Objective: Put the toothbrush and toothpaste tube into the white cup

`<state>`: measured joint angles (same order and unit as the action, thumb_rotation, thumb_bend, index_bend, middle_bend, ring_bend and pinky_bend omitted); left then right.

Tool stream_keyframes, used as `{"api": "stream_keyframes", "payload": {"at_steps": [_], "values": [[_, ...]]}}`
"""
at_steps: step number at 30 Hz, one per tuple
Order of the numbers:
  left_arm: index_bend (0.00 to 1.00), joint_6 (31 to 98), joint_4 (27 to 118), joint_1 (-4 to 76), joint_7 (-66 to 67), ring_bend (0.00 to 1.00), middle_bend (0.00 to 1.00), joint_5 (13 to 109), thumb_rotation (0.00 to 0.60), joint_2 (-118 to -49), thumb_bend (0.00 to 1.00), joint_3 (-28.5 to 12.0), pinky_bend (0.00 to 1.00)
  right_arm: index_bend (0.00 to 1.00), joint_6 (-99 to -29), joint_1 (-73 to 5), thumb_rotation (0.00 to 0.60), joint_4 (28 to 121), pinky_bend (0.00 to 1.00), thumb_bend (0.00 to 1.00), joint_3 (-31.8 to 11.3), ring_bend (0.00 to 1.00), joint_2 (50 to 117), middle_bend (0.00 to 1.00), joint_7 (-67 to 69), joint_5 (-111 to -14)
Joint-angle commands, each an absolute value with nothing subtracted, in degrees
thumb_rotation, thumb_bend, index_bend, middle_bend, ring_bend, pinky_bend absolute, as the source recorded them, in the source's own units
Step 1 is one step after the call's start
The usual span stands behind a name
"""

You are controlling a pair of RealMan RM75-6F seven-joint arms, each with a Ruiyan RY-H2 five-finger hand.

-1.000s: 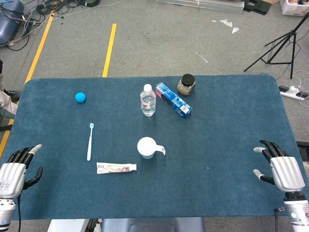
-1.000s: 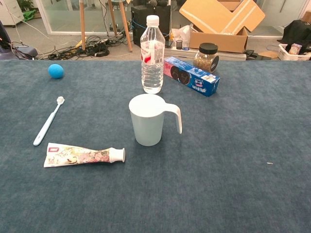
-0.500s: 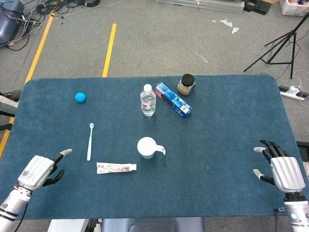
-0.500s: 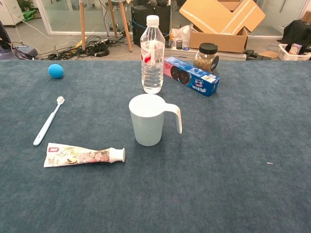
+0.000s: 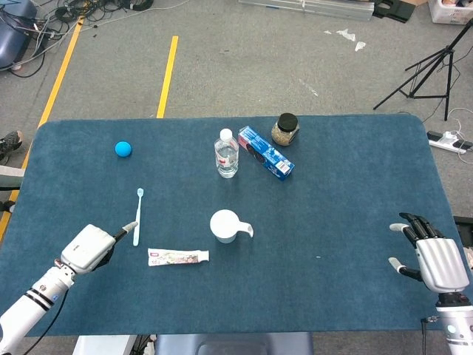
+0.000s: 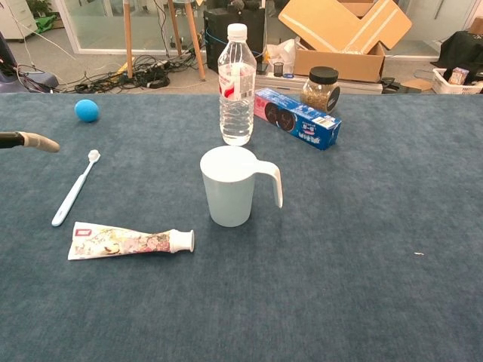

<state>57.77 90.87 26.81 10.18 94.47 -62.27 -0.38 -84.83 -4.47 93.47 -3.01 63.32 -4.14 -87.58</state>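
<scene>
The head view takes in the whole blue table (image 5: 347, 222) and both hands; the chest view shows only one fingertip (image 6: 41, 142) of the left hand, poking in at the left edge, and nothing of the right hand. The chest view also shows, at the top of the frame behind the table, cardboard boxes (image 6: 343, 34) that the head view leaves out.

Writing is too small to read. The toothpaste tube (image 5: 177, 257) has a printed, mostly white and reddish label, the water bottle (image 5: 227, 154) a red and white band, and the blue box (image 5: 266, 153) pictures dark round biscuits in the chest view. A jar (image 5: 285, 129) with a black lid stands just beside the box, and a blue ball (image 5: 123, 149) sits in the upper left of the table.

The left hand (image 5: 92, 248) lies low in the lower left of the head view, one finger stretched out toward the lower end of the toothbrush (image 5: 137, 216), its tip just beside the handle; whether it touches cannot be told, and it holds nothing. The right hand (image 5: 432, 255) is at the lower right edge, back upward, fingers spread apart, empty.

The toothbrush lies flat left of the white cup (image 5: 225, 225), bristles toward the far side. The tube lies flat below it, cap pointing toward the cup. The cup stands upright near the table's middle, handle to the right.
</scene>
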Motion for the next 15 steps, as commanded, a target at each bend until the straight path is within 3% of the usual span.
{"api": "stream_keyframes", "payload": {"at_steps": [1, 15], "values": [[0.08, 55.9, 91.0, 28.0, 12.3, 0.94, 1.00, 93.6, 0.600, -63.2, 0.89, -0.3, 1.00, 0.35, -85.0, -4.4, 0.600, 93.5, 0.45, 0.10, -3.0, 0.19, 63.2, 0.22, -3.9, -87.7], [0.09, 49.0, 90.4, 31.7, 19.6, 0.95, 1.00, 88.6, 0.600, -66.8, 0.89, 0.4, 1.00, 0.35, -84.7, -4.5, 0.600, 93.5, 0.45, 0.10, -3.1, 0.19, 62.8, 0.22, -3.2, -87.2]]}}
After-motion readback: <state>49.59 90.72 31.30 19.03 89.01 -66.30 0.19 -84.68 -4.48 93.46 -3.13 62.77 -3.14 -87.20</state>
